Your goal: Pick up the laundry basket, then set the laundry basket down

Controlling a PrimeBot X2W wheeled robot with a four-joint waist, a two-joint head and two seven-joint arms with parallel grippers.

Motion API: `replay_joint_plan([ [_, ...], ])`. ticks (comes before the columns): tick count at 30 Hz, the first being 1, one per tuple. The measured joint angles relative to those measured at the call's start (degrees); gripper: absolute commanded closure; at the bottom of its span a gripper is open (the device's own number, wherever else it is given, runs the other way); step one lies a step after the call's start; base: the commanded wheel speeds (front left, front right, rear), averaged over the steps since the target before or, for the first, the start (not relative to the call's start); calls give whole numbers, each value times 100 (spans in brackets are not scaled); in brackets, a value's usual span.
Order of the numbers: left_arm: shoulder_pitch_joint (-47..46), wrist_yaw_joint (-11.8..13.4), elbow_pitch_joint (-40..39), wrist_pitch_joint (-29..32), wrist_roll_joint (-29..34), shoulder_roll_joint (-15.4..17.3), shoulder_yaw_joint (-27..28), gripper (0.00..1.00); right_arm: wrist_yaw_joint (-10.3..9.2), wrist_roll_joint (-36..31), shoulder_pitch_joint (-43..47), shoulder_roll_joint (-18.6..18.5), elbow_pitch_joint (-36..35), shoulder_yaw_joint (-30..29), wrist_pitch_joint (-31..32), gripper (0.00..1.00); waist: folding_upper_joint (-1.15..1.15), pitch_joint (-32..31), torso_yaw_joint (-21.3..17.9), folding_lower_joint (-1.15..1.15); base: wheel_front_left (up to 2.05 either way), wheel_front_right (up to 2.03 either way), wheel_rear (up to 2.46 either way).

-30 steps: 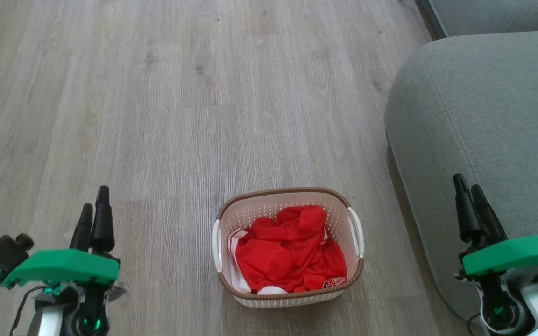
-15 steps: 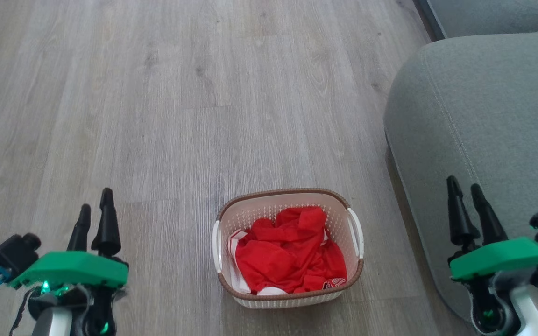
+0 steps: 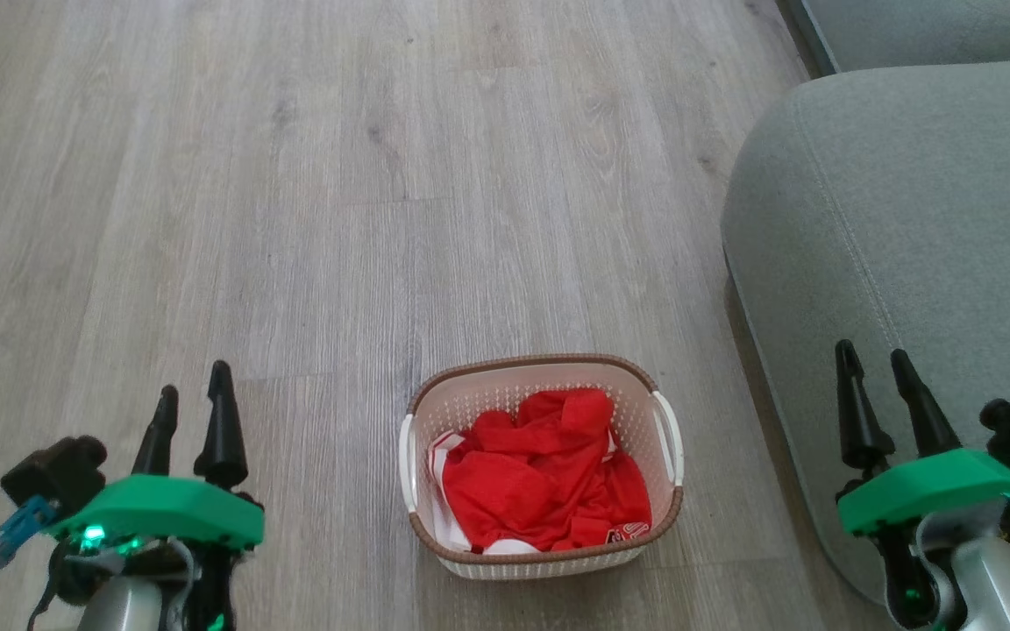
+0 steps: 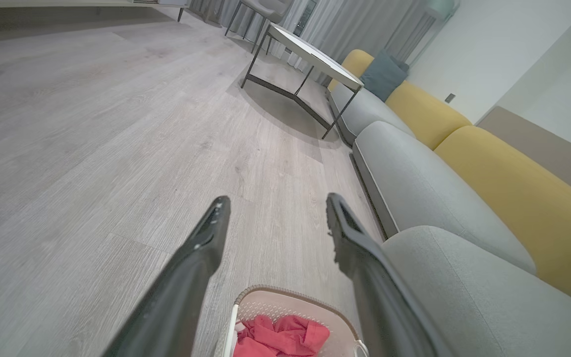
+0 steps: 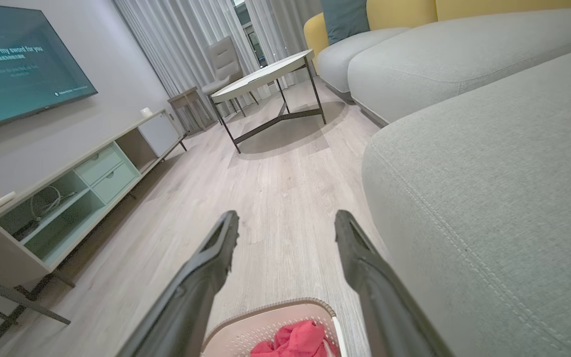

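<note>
Head view looks down on the laundry basket [image 3: 529,359], which sits upright on the pale wood floor [image 3: 295,219] at the lower middle, near the rounded corner of a grey sofa [image 3: 891,219] but apart from it. A crumpled red garment [image 3: 549,478] with white trim lies inside the basket. The left gripper [image 3: 195,379] hovers at the lower left, well apart from the basket's left handle [image 3: 405,464], its two dark fingers spread and holding nothing. The right gripper [image 3: 871,350] hangs at the lower right in front of the sofa, also clear of the basket, fingers likewise parted and empty. Both wrist views show the basket's far rim low between the spread fingers.
</note>
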Motion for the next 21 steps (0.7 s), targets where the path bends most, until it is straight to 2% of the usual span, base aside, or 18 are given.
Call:
replay_joint_plan([
  [21,120,131,97,-313,1483,129,-408,0,0,-1569,0,335,208,-294,179,0,0,4,30,0,0,0,0],
])
